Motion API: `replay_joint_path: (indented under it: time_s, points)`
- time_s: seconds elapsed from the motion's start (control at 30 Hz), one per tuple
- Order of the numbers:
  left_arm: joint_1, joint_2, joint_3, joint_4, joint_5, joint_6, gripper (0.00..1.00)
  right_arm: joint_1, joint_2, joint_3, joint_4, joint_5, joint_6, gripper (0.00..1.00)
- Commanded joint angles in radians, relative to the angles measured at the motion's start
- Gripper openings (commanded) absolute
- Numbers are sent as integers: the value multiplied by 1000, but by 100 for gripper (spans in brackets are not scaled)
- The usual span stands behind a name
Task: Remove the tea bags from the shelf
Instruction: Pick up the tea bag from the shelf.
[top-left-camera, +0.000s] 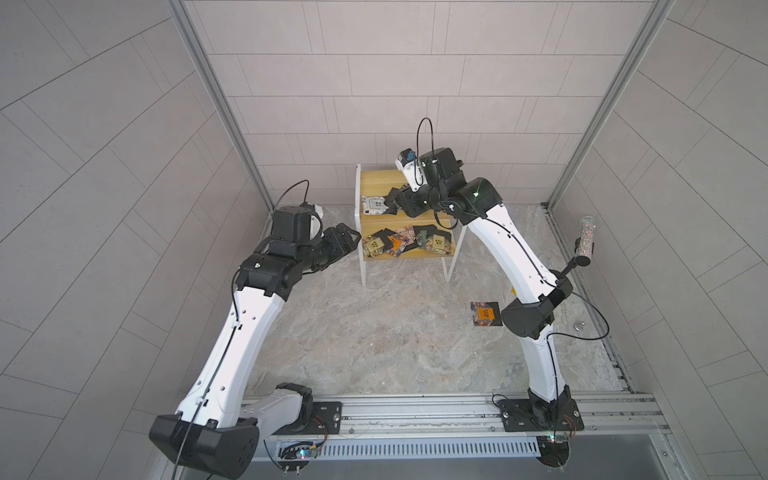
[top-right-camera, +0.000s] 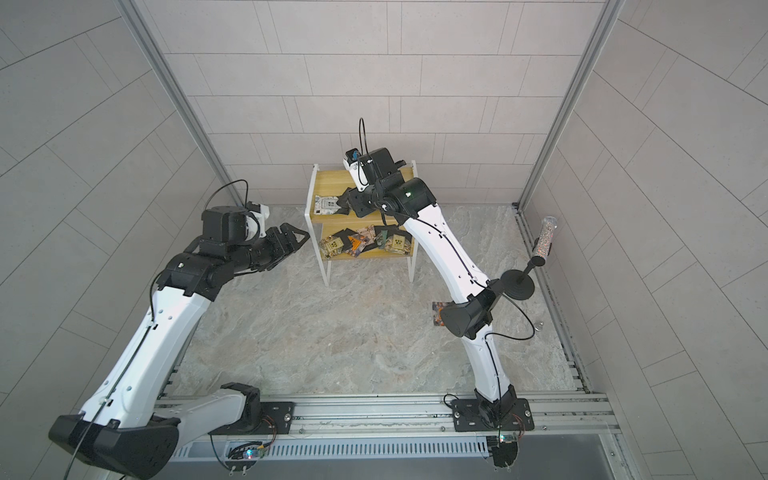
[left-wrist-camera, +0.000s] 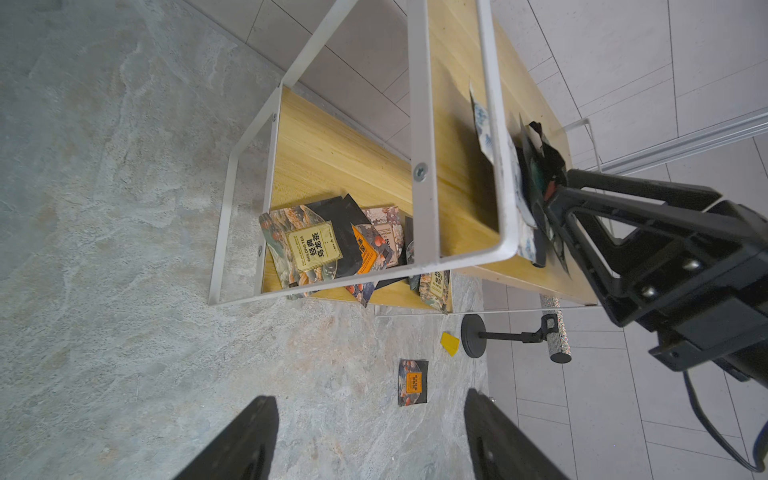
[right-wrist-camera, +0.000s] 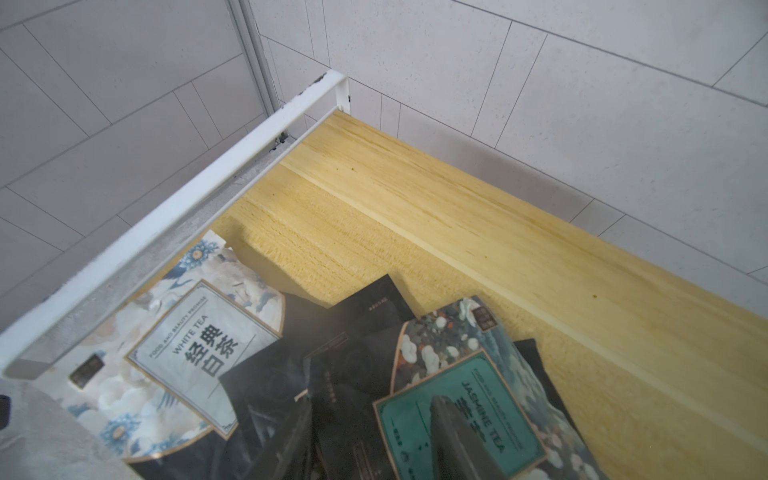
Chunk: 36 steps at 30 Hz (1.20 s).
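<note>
Your right pincer (top-left-camera: 390, 201) was reaching over the upper board of the shelf (top-left-camera: 376, 183), with its tips at the small pile of tea bags there. That pile sat by the board's front corner, against the white frame. A white-labelled tea bag (right-wrist-camera: 199, 353) lay flat beside the rail, black-backed tea bags overlapped it, and a teal jasmine tea bag (right-wrist-camera: 457, 374) lay on top. In the right wrist view one dark finger (right-wrist-camera: 453, 436) lay across the jasmine label. It seemed to be touching it, but I cannot tell whether the jaws were spread or clamped on anything.

Your left pincer (top-left-camera: 351, 239) hung above the surface (top-left-camera: 374, 332), just beside the shelf's left side at about the height of the lower board. In the left wrist view its fingers (left-wrist-camera: 257, 436) stood wide apart with nothing between them.

More tea bags (top-left-camera: 405, 243) lay on the lower board in an overlapping row along the front edge. The one nearest your left arm carried a tan oolong label (left-wrist-camera: 313, 249).

One orange-labelled tea bag (top-left-camera: 484, 314) lay flat on the surface, well apart from the shelf and close to your right arm's elbow. Near it stood a black stand (left-wrist-camera: 473, 336) with a glittery cylinder, and a small yellow wedge (left-wrist-camera: 450, 343) lay just beside the stand's base.
</note>
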Motion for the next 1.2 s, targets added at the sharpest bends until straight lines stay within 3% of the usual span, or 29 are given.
replay_joint_path:
  time_s: [0.0,0.7,1.17]
  points:
    - [6,-18,-12,1,-2,12,78,-6,-3,-2,-4,-15,14,42]
    - [7,-35,-28,7,-9,-2,78,-12,-48,2,40,-75,27,0]
    - [7,-41,-23,7,-14,-1,78,-10,-113,1,53,-17,-22,0]
